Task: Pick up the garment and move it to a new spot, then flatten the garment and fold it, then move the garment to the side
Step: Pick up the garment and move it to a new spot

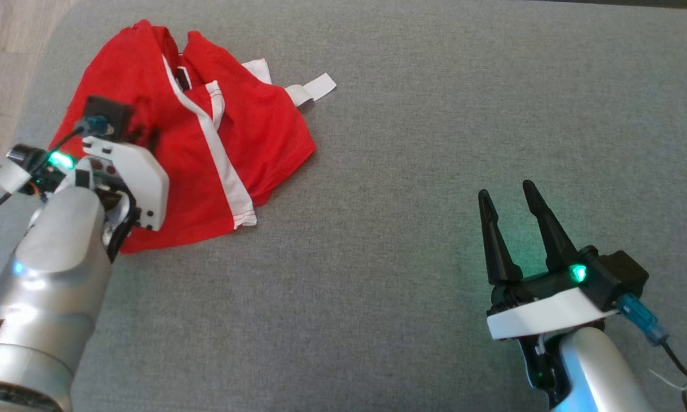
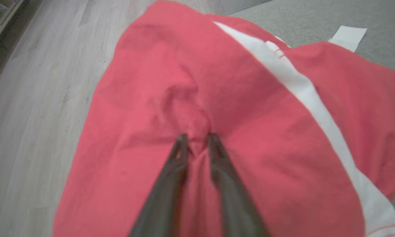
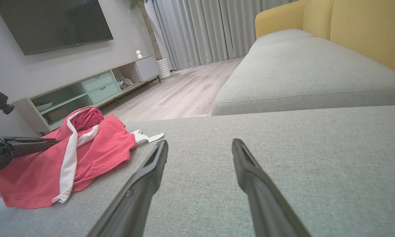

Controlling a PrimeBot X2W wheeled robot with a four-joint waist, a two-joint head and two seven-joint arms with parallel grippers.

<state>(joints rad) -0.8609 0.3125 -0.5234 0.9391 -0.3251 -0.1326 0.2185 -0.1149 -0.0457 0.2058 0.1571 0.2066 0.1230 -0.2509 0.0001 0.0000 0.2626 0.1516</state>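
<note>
Red garment point(image 1: 263, 137) w/ white stripes lies crumpled at far-left corner of grey sofa cushion point(image 1: 412, 143), right by the edge next to the wood floor point(image 2: 36, 98). Left tool point(image 2: 197, 139) is down on it, fingers point(image 2: 171, 171) nearly together, pinching a fold of red fabric. Right tool point(image 1: 506, 191) sits well apart at lower right, spread wide, gripping nothing.

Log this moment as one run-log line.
phase: pick-up | left gripper: pinching garment, crumpled on grey cushion | right gripper: open, empty, apart from garment
</note>
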